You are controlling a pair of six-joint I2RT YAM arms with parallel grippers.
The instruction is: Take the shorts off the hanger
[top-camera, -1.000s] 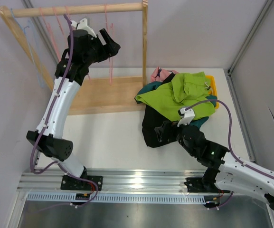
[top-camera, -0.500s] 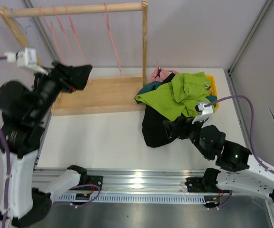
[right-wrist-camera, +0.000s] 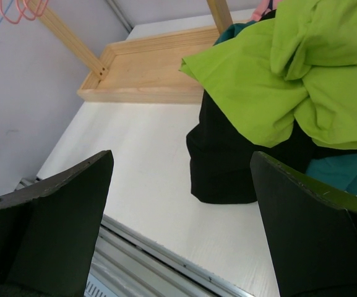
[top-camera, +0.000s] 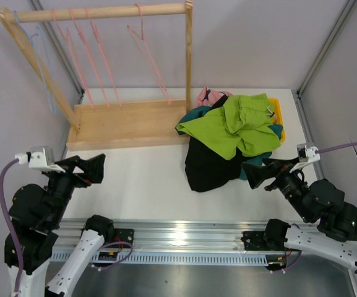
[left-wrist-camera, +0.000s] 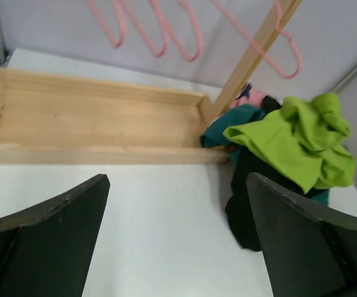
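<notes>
Grey panels walled a white surface (top-camera: 135, 179). At its far left corner stood a wooden rack (top-camera: 129, 124), with pink hangers (top-camera: 150, 59) and one blue hanger (top-camera: 42, 55) on its rail, every one bare. The shorts (top-camera: 227, 133) lay heaped toward the far right corner. The lime green pair (top-camera: 240, 120) was on top and the black pair (top-camera: 206, 164) spilled toward the near edge. The teal pair (top-camera: 195, 115), pink pair (top-camera: 203, 96) and yellow-orange bin (top-camera: 277, 108) showed only at the rim of the heap. The left tool (top-camera: 94, 170) hung by the near left corner, and the right tool (top-camera: 252, 175) hung by the near edge, just short of the heap. Both stood wide open with nothing between their fingers.

With no cloth left on any hanger, the removal looked finished, and the step in hand seemed to be parking the arms. Doing that well would mean keeping both tools spread. The right one should stay clear of the black pair so it drags nothing, and the left one well away from the hangers.

Only the top view showed the whole rail and the yellow-orange bin. The left wrist view caught just the lower loops of the pink hangers. The right wrist view showed more plainly the black pair lying flat on the surface, with the teal pair tucked beneath the green.
</notes>
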